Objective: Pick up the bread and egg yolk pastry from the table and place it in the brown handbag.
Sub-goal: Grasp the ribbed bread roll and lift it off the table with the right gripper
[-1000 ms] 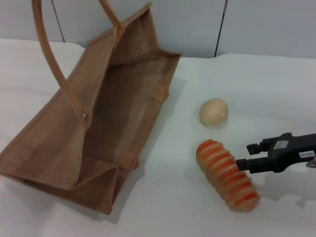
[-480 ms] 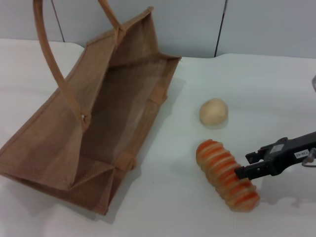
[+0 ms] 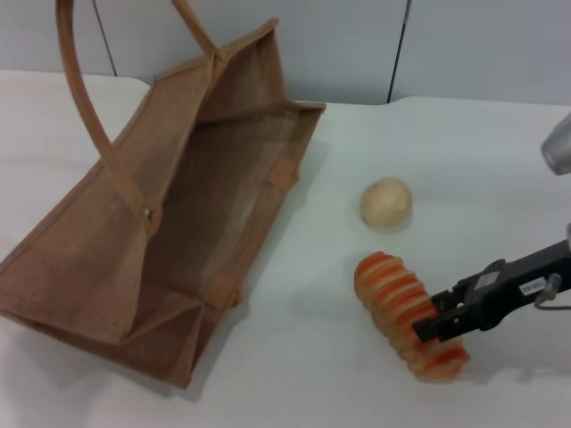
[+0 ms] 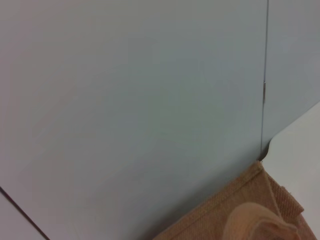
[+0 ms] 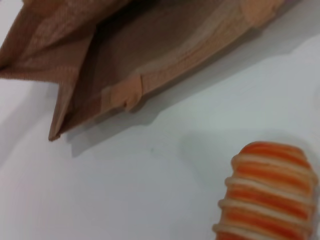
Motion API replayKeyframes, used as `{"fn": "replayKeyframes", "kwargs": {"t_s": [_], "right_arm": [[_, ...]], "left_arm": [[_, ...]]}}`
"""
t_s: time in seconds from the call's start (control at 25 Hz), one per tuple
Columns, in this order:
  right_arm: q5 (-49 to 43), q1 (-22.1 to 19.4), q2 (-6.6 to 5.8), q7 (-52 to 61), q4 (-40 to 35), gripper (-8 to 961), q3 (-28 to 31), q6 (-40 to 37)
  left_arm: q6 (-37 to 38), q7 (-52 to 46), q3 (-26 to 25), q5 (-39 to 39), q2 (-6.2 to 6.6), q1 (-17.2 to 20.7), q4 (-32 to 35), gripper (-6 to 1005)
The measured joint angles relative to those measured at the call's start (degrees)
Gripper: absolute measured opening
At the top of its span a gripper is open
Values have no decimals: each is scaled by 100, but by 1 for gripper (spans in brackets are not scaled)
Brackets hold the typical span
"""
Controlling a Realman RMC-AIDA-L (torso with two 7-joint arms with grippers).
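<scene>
The bread [image 3: 401,314], a ridged orange and cream loaf, lies on the white table right of the bag; its end also shows in the right wrist view [image 5: 270,192]. My right gripper [image 3: 434,319] reaches in from the right, open, with its black fingers over the loaf's near right part. The egg yolk pastry [image 3: 386,201], a pale round ball, sits alone behind the loaf. The brown handbag [image 3: 169,214] stands open at the left, its mouth towards the loaf and its handles raised out of the top of the view. It also shows in the right wrist view [image 5: 150,55]. My left gripper is out of view.
The white table [image 3: 482,160] ends at a grey panelled wall [image 3: 357,45] behind the bag. The left wrist view shows that wall [image 4: 125,100] and the bag's top trim [image 4: 250,215].
My right gripper has moved left and towards me, from beside the loaf to over its right part. The bag has shifted slightly. The loaf and the pastry have not moved.
</scene>
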Motion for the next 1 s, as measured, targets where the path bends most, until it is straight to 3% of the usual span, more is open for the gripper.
{"fn": "replayKeyframes", "kwargs": {"t_s": [1.0], "right_arm": [[-306,128,-2,373,7,678,-162,-196]], "left_arm": [[4,-3,-1,48,-17,-4,1,120]]}}
